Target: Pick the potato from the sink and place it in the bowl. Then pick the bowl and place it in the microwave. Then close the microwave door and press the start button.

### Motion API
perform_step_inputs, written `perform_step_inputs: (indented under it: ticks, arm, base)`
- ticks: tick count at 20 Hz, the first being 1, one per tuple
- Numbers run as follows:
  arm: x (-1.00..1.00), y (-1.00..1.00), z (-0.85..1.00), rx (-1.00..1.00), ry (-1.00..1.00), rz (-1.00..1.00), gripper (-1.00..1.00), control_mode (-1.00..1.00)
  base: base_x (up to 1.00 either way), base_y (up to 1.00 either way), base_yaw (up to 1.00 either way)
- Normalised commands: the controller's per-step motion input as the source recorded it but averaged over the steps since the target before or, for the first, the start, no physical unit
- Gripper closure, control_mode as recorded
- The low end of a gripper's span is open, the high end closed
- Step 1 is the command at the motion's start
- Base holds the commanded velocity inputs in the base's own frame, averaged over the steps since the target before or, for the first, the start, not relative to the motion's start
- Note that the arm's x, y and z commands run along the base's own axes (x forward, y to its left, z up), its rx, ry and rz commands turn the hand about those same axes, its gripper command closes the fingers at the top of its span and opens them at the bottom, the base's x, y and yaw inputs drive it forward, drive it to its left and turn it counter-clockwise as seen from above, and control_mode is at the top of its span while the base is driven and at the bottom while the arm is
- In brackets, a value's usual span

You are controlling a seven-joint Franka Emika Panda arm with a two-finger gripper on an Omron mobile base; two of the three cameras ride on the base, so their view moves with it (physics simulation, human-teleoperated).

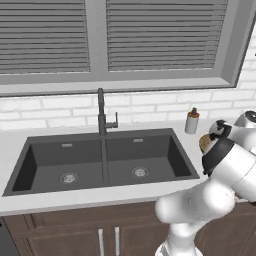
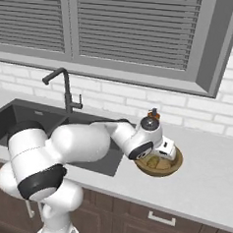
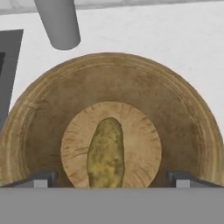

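The oblong potato (image 3: 105,154) is mottled yellowish-brown with darker flecks, lying on the paler, grain-streaked floor of the round tan-brown wooden bowl (image 3: 183,118), whose walls are darker brown. The double-basin sink (image 1: 45,155) is dark grey with metal drains, set in a white counter (image 2: 208,164) below white brick tiles (image 1: 50,107).

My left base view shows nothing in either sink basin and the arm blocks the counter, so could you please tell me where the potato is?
Observer: The potato lies on the flat bottom of the bowl, seen in the hand view.
Operator: Thank you; are the fingers holding it?
Observer: No, the fingers stand open, one on each side, clear of the potato.
Operator: And where does the bowl sit?
Observer: On the counter, just right of the sink, in the right base view.
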Motion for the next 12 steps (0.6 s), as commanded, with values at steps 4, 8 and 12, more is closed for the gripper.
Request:
perform_step_inputs:
  ticks: [4, 8, 12]
  arm:
    - [-0.21, 0.57, 0.5, 0.0, -0.04, 0.0, -1.0, -1.0]
    - [-0.01, 0.61, 0.48, 0.0, 0.04, 0.0, -1.0, -1.0]
    - [0.01, 0.42, 0.13, 0.0, 0.13, 0.0, -1.0, -1.0]
  base:
    - [0.0, 0.0, 0.0]
    - [0.0, 0.0, 0.0]
    - [0.0, 0.0, 0.0]
